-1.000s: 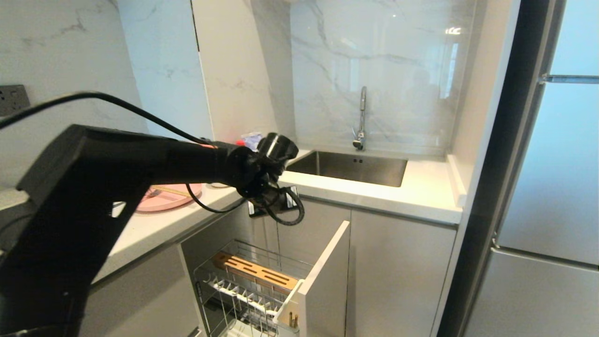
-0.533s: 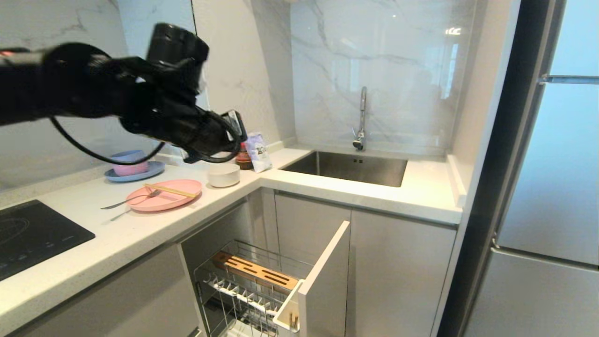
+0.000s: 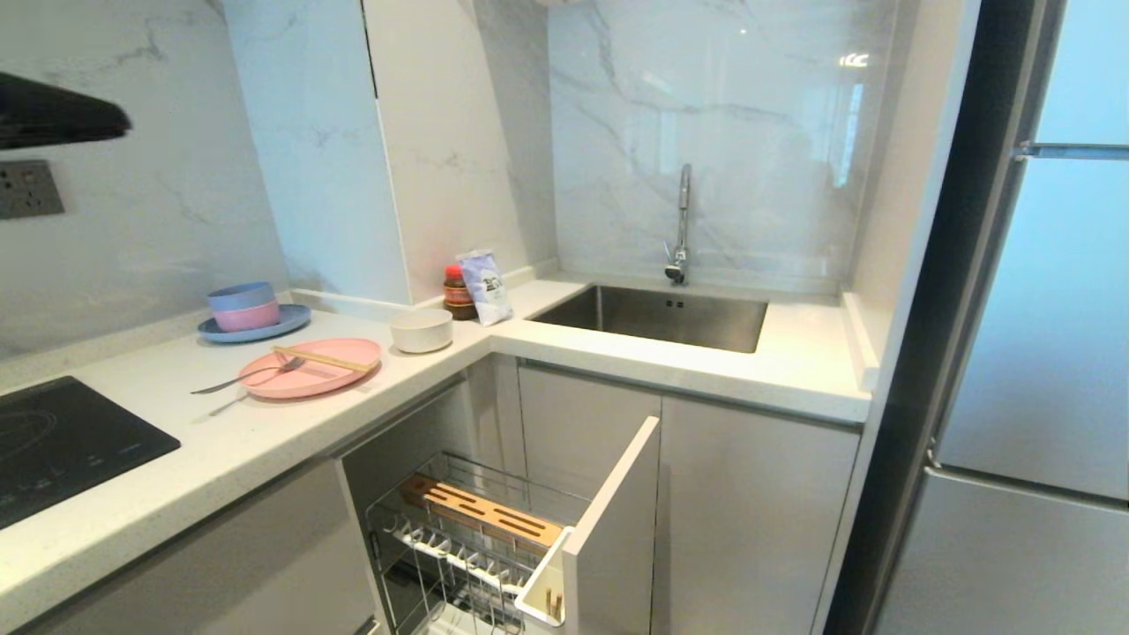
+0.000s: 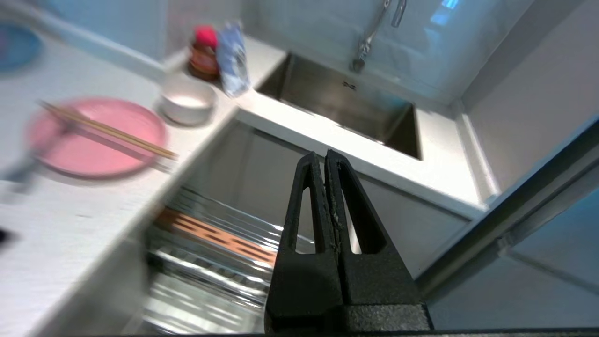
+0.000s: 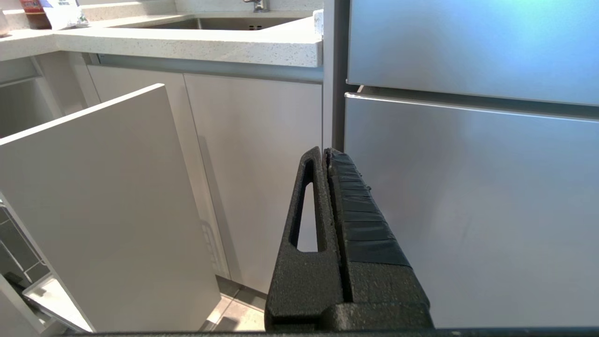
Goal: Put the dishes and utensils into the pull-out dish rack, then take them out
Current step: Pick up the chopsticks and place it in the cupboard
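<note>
The pink plate lies on the counter with the chopsticks across it and the fork resting on its near rim. The cream bowl stands beside it near the corner. Below the counter the pull-out dish rack is drawn out, showing its wooden strip and pale panel front. My left gripper is shut and empty, high above the rack, with the plate and bowl off to its side. My right gripper is shut and empty, parked low by the cabinets.
A blue plate with stacked bowls sits at the wall. A jar and a packet stand in the corner by the sink. A black hob is at the left. The fridge fills the right side.
My left arm lifted from in front of the rack, swung up and to the left, and left the head view except for a dark piece at the top left edge.
</note>
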`<state>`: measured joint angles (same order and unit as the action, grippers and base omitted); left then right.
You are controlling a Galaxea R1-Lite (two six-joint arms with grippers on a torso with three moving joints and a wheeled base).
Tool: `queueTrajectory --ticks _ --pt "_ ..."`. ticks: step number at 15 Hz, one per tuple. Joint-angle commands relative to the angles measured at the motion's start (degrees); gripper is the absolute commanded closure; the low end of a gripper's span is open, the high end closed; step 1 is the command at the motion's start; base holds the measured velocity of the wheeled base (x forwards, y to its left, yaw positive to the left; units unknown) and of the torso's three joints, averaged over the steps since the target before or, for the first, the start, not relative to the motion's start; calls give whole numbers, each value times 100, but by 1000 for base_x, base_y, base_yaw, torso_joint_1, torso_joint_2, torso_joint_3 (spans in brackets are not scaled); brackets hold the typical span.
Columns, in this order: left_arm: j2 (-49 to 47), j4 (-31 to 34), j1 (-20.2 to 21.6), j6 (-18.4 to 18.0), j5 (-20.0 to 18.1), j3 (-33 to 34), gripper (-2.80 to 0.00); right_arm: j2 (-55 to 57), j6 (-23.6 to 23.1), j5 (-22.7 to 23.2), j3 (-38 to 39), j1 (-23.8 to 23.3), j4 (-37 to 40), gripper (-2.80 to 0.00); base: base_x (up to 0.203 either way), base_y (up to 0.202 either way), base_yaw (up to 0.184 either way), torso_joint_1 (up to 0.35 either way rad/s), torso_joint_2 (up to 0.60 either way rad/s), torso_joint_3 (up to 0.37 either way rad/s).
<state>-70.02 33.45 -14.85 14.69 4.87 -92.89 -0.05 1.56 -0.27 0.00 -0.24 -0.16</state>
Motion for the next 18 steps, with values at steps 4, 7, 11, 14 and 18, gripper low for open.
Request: queueTrajectory --ticks 4,7,11,14,18 --pt "2853 -22 1619 -1339 -1056 1813 0 -13 2 0 9 0 -2 0 0 0 0 0 0 0" --pt "4600 -133 1924 -1719 -1268 3378 0 -13 2 0 9 -2 -2 0 0 0 0 0 0 0" --pt "5421 -1419 2138 -1735 -1168 5453 0 -13 2 0 9 -2 -2 0 0 0 0 0 0 0" --pt "5414 -3463 2161 -1728 -1023 7012 0 -13 2 0 9 1 -2 0 0 0 0 0 0 0" --pt "5411 -5170 2163 -1913 -929 9012 0 -13 2 0 9 -1 -2 0 0 0 0 0 0 0"
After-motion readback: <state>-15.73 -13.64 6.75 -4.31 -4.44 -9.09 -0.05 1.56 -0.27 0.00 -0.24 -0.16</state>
